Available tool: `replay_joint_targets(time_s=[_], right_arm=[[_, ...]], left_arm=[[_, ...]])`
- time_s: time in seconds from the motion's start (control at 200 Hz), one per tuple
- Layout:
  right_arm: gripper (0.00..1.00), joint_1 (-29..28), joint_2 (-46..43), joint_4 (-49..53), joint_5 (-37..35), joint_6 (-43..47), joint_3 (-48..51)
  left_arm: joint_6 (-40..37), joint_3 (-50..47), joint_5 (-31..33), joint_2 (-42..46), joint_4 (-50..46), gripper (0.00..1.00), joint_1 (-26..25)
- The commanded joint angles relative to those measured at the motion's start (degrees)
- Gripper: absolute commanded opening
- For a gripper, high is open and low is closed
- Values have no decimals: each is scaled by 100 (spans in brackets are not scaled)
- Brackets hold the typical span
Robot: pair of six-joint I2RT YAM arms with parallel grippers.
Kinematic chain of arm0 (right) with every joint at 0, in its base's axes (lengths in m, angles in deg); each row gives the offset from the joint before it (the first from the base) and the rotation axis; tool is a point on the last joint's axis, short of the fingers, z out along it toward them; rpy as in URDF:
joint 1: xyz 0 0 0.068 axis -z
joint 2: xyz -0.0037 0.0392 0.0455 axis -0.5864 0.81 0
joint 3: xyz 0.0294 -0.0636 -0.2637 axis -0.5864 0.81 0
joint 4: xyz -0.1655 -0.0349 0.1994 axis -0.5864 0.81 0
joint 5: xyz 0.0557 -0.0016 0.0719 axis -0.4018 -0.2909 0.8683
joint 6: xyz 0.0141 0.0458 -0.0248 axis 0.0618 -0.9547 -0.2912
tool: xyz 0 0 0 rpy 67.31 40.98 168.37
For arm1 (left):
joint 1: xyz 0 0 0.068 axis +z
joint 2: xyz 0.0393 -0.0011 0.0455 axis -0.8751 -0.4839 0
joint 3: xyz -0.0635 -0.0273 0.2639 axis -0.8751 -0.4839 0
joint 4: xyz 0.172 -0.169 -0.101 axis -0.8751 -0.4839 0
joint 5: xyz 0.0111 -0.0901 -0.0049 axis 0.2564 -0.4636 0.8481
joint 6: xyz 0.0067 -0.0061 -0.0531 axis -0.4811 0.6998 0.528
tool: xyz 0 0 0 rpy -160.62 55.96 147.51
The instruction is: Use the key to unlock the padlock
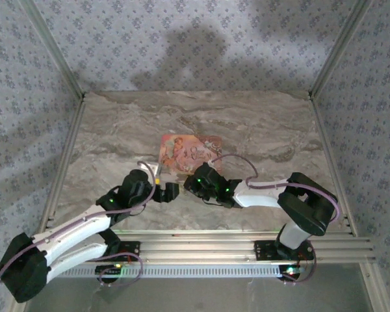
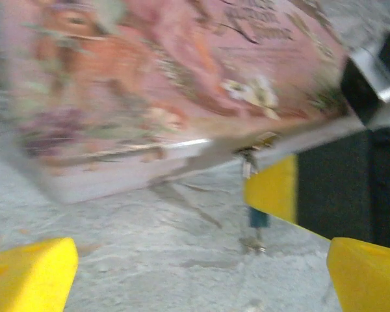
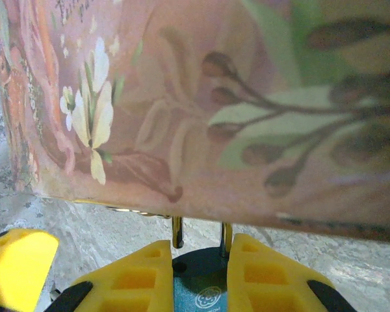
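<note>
The padlock (image 3: 205, 292) is a tiny dark blue body with a round logo, pinched between the yellow fingers (image 3: 140, 276) of my right gripper (image 3: 200, 252), which is shut on it. Its steel shackle (image 3: 225, 235) rises to the pink box's lower edge. The shackle's left leg ends just above its hole, out of the body. In the left wrist view the padlock (image 2: 259, 218) hangs below the box's latch, and a small blurred silvery piece (image 2: 253, 245) sits under it; I cannot tell if that is the key. My left gripper (image 2: 201, 276) stands open facing it, holding nothing.
The pink picture-printed box (image 1: 190, 153) lies mid-table right behind both grippers (image 1: 171, 192) (image 1: 192, 184). Bare marble table (image 1: 117, 130) spreads to the left, right and back. Patterned walls and metal rails bound the table.
</note>
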Motion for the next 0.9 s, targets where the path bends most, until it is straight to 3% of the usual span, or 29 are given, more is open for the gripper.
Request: replay_joint_targets(time_s=[0.0, 0.19, 0.345, 0.445, 0.62, 0.894], right_arm=[[0, 74, -65, 327, -26, -269, -19], [0, 120, -58, 173, -1, -476, 1], [0, 135, -8, 48, 27, -669, 19], [0, 134, 34, -39, 57, -774, 16], [0, 148, 118, -113, 79, -876, -41], [0, 178, 168, -97, 87, -912, -117]], left_arm=[[780, -215, -102, 15, 56, 98, 311], [928, -495, -1358, -332, 937, 95, 647], [1684, -961, -2138, -748, 2544, 77, 893], [1858, -931, -2514, -1227, 3062, 63, 938], [2137, -983, -2635, -1821, 4005, 51, 928], [2130, -930, -2669, -2119, 4230, 30, 846]])
